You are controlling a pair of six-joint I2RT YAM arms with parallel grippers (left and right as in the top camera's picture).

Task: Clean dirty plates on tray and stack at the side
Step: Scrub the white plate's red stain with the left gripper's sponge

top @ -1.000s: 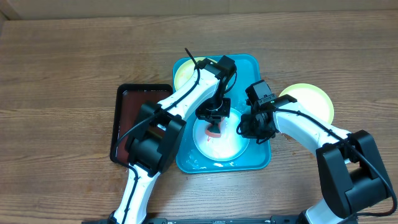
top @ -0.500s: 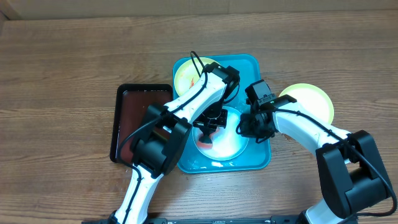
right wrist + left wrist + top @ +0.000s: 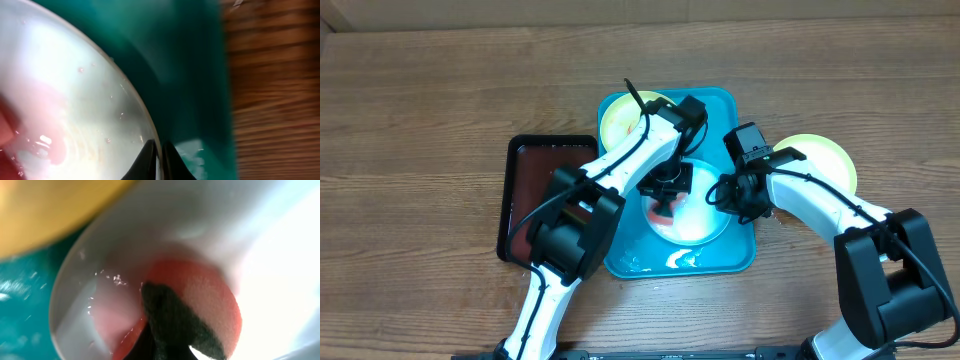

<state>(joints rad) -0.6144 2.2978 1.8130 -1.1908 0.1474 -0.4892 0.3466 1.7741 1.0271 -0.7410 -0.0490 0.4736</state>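
Note:
The white plate (image 3: 698, 226) lies on the turquoise tray (image 3: 735, 255), wet with pink smears. My left gripper (image 3: 665, 193) is shut on a red sponge (image 3: 661, 210) and presses it on the plate's left part; in the left wrist view the sponge (image 3: 202, 297) lies on the white plate (image 3: 165, 225). My right gripper (image 3: 728, 195) is shut on the plate's right rim; in the right wrist view its fingertips (image 3: 159, 156) pinch the rim of the plate (image 3: 75, 95). One yellow-green plate (image 3: 618, 118) sits at the tray's far left corner. Another yellow-green plate (image 3: 817, 160) lies on the table to the right.
A black tray with a reddish-brown inside (image 3: 535, 170) lies left of the turquoise tray, touching its side. Water glistens on the turquoise tray's near part (image 3: 680, 258). Bare wooden table (image 3: 440, 90) surrounds everything.
My left gripper has moved the sponge back and forth over the white plate. The right gripper and the plate have shifted a little to the right.

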